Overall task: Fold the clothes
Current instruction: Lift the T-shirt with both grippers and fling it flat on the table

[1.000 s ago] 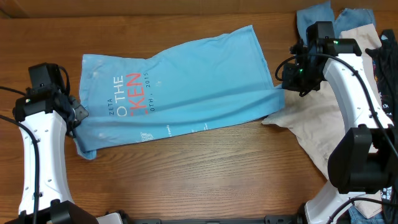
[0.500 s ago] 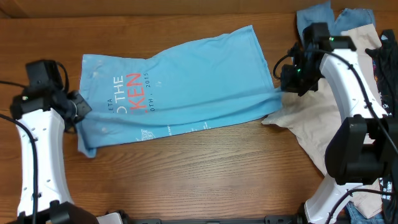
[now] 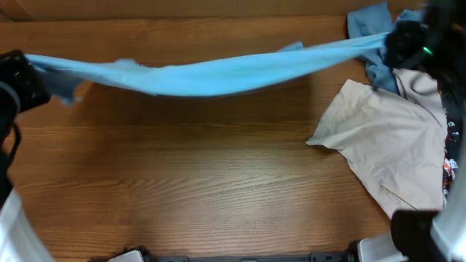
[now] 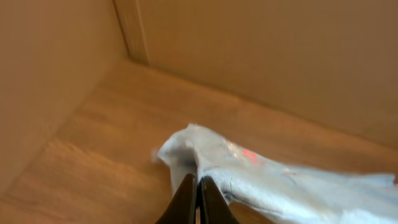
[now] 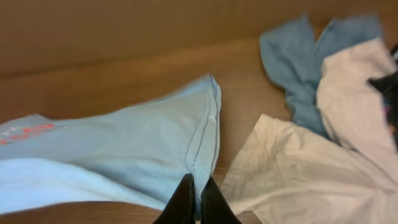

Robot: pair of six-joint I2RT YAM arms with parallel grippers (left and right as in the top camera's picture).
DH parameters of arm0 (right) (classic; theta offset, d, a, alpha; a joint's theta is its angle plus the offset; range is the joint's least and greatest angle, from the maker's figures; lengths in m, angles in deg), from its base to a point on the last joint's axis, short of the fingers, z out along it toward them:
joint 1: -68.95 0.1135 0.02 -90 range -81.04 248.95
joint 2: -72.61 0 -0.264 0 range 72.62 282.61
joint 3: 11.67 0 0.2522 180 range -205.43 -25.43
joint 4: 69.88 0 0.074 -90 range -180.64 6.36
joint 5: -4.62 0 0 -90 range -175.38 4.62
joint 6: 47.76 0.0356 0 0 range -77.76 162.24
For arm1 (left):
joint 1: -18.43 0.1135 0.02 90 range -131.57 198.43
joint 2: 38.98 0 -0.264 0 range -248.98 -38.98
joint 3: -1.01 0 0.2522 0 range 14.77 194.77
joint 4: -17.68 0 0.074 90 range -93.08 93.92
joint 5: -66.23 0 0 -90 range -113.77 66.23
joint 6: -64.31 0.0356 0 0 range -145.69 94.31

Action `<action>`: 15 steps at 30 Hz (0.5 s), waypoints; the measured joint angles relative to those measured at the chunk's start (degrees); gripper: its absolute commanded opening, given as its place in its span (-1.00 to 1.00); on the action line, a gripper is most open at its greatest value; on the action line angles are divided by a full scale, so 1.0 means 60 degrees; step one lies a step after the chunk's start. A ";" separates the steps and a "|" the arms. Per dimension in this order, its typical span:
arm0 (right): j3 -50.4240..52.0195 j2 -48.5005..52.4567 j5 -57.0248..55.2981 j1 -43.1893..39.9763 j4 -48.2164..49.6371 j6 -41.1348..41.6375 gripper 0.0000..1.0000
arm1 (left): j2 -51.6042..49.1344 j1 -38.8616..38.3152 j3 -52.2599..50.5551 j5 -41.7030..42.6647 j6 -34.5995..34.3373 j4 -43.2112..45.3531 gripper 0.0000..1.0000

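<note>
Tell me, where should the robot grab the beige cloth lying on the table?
Likely the pointed left corner of the beige cloth, from above and the left. It lies spread flat, and that corner sticks out alone onto the bare table, so the jaws can pinch one layer. Its right side runs into the other clothes.
</note>
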State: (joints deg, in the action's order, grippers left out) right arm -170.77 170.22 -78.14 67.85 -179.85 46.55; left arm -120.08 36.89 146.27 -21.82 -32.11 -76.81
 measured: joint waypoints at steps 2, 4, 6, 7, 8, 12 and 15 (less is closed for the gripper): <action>-0.0444 -0.0576 -0.0007 0.0004 -0.0080 0.0168 -0.92 | 0.0120 -0.0004 0.0634 0.0011 0.0135 -0.0251 -0.92; -0.0532 -0.1100 -0.0036 0.0000 -0.0113 0.0277 -0.92 | 0.0259 -0.0004 0.0987 -0.0007 0.0186 -0.0310 -0.92; -0.0535 -0.1523 -0.0113 0.0000 -0.0087 0.0321 -0.92 | 0.0437 -0.0004 0.1137 -0.0051 0.0182 -0.0306 -0.92; -0.0535 -0.1759 -0.0138 0.0000 -0.0022 0.0342 -0.92 | 0.0550 -0.0004 0.1166 -0.0076 0.0182 -0.0299 -0.92; -0.0535 -0.1974 -0.0168 0.0000 0.0087 0.0357 -0.92 | 0.0663 -0.0004 0.1173 -0.0080 0.0182 -0.0284 -0.92; -0.0543 -0.2601 -0.0255 0.0000 0.0266 0.0412 -0.92 | 0.1217 -0.0004 0.1184 -0.0080 0.0186 -0.0069 -0.92; -0.0601 -0.2758 -0.0266 0.0000 0.0251 0.0419 -0.92 | 0.1603 -0.0004 0.1253 -0.0084 0.0262 -0.0033 -0.92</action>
State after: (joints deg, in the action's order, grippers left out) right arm -174.37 153.67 -79.73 67.85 -178.34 49.07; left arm -110.46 36.87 153.79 -22.32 -30.53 -77.00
